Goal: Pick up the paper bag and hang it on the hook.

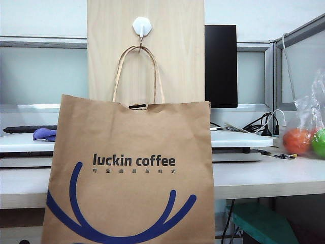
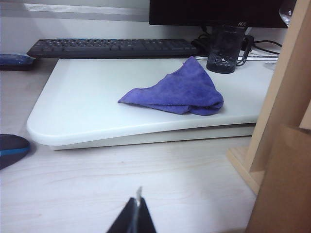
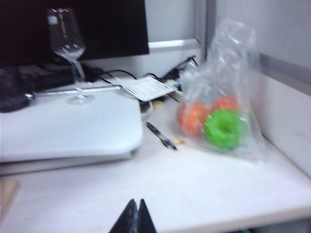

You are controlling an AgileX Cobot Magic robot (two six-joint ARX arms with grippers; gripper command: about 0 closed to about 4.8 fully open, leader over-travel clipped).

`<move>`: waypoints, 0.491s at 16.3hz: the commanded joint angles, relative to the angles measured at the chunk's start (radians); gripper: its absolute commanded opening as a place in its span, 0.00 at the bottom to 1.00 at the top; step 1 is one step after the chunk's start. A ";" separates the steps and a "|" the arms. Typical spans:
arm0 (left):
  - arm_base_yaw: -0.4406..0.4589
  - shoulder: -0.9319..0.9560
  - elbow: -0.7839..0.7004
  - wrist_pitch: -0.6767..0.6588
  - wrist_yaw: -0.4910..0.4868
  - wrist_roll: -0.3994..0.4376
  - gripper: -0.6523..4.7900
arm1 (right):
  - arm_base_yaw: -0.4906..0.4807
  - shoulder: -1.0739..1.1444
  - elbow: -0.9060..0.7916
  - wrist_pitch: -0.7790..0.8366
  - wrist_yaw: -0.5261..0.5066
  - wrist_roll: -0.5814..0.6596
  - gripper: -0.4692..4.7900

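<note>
The brown paper bag point(image 1: 132, 168), printed "luckin coffee" over blue antler curves, hangs upright and fills the middle of the exterior view. Its twisted handle point(image 1: 121, 66) loops over the metal prong of the small white hook point(image 1: 142, 25) on the light wooden board point(image 1: 177, 51). Neither arm shows in that view. My left gripper point(image 2: 137, 201) hangs shut above the pale desk, with a thin pale sliver at its tips, the board's foot point(image 2: 243, 165) off to one side. My right gripper point(image 3: 136, 204) is shut and holds nothing, well above the desk.
A purple cloth point(image 2: 180, 92) lies on a white raised platform point(image 2: 97, 111), with a keyboard point(image 2: 112, 47) and dark cup point(image 2: 224, 48) behind. A wine glass point(image 3: 68, 43), a pen point(image 3: 162, 136) and a clear plastic bag of fruit point(image 3: 218, 121) lie ahead of the right gripper.
</note>
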 commanded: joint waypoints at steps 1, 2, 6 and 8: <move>0.000 0.000 0.001 0.006 0.004 0.004 0.11 | -0.008 0.000 -0.027 0.000 0.003 -0.003 0.08; 0.000 0.000 0.001 0.006 0.004 0.004 0.11 | -0.008 0.000 -0.027 -0.005 0.004 -0.004 0.08; 0.000 0.000 0.001 0.006 0.004 0.004 0.11 | -0.008 0.000 -0.027 -0.004 0.004 -0.052 0.08; 0.000 0.000 0.001 0.006 0.004 0.004 0.11 | -0.008 0.000 -0.027 -0.005 0.003 -0.053 0.08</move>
